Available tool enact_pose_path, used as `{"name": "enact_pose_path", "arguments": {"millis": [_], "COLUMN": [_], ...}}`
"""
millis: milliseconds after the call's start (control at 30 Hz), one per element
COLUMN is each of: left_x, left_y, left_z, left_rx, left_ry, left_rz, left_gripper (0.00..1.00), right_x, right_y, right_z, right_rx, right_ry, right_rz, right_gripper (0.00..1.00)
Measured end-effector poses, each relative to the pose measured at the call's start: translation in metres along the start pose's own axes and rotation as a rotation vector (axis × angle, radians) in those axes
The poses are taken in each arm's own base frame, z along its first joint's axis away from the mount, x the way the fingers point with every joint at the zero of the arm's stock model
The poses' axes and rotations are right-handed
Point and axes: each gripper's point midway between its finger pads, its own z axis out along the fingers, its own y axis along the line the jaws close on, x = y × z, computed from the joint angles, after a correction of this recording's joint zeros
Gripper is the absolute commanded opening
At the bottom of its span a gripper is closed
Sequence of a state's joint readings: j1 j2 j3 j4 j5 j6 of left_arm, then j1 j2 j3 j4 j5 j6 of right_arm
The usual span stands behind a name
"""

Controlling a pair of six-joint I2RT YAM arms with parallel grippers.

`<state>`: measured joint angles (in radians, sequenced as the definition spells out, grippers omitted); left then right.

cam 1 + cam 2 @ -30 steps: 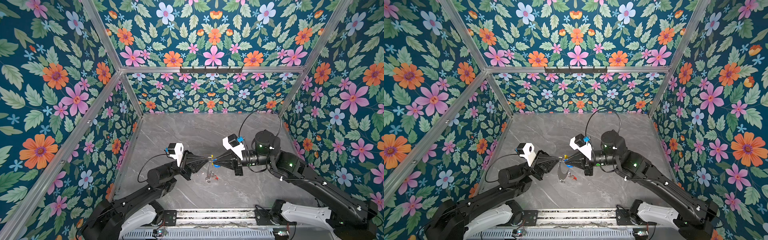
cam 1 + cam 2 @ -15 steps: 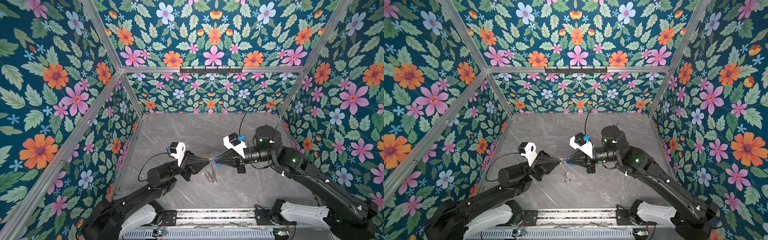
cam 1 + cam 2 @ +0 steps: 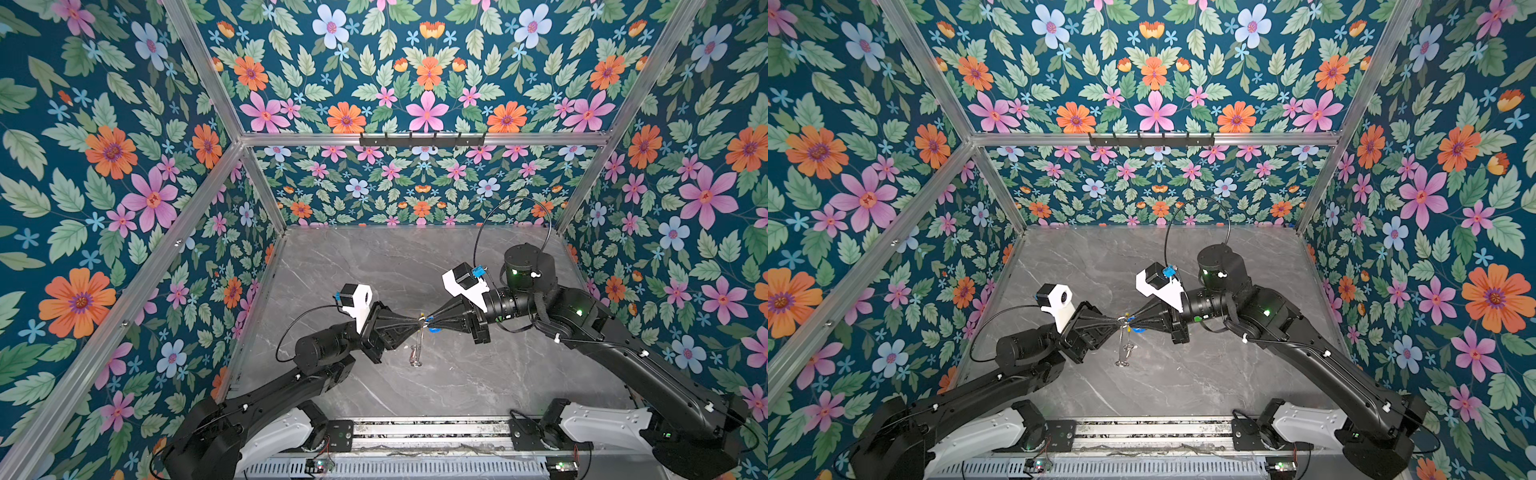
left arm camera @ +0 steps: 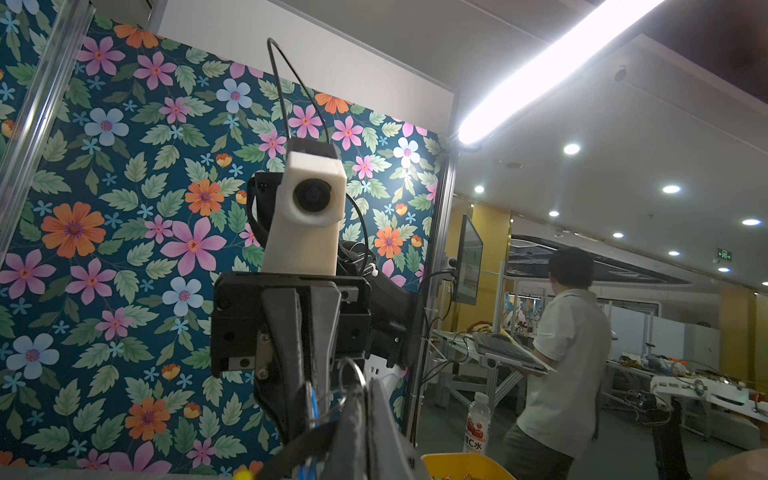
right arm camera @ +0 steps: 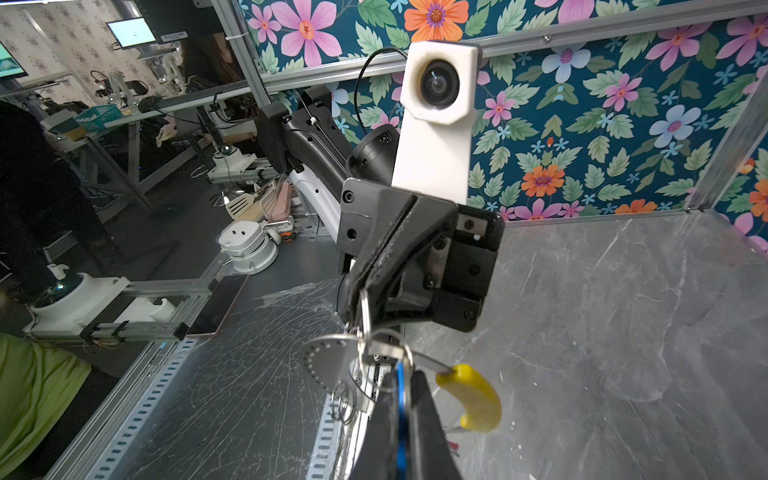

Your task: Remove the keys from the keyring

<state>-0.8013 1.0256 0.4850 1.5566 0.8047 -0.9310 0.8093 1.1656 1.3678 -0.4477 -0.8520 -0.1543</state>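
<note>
Keyring [image 3: 417,351] turned edge-on, hanging between two grippers. Left gripper [image 3: 416,320] pinches one split ring [image 5: 364,307]; right gripper [image 3: 429,320] pinches blue tag [image 5: 400,388]. Right wrist view shows one yellow arc [image 5: 471,397] clearly; top views, a speck.

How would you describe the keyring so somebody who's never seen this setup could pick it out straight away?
Find the grey marble tabletop; above its middle the left gripper and right gripper meet tip to tip. The keyring hangs from that meeting point. It is the one large thin grey hoop with a yellow arc, unlike the small split rings and blue tag beside it.
</note>
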Motion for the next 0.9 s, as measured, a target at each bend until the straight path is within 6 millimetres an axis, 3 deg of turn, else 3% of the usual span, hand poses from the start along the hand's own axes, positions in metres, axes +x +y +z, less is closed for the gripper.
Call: {"name": "enact_pose_path", "arguments": {"millis": [900], "left_x": [-0.007], "left_y": [-0.009], "left_z": [0.005], "left_rx": [0.023], "left_ry": [-0.037], "left_rz": [0.044], "left_gripper": [0.0], "right_x": [-0.004], "right_y": [0.005], "right_z": [0.017], "right_rx": [-0.099], "right_ry": [-0.074], "right_rz": [-0.011], "right_gripper": [0.0]}}
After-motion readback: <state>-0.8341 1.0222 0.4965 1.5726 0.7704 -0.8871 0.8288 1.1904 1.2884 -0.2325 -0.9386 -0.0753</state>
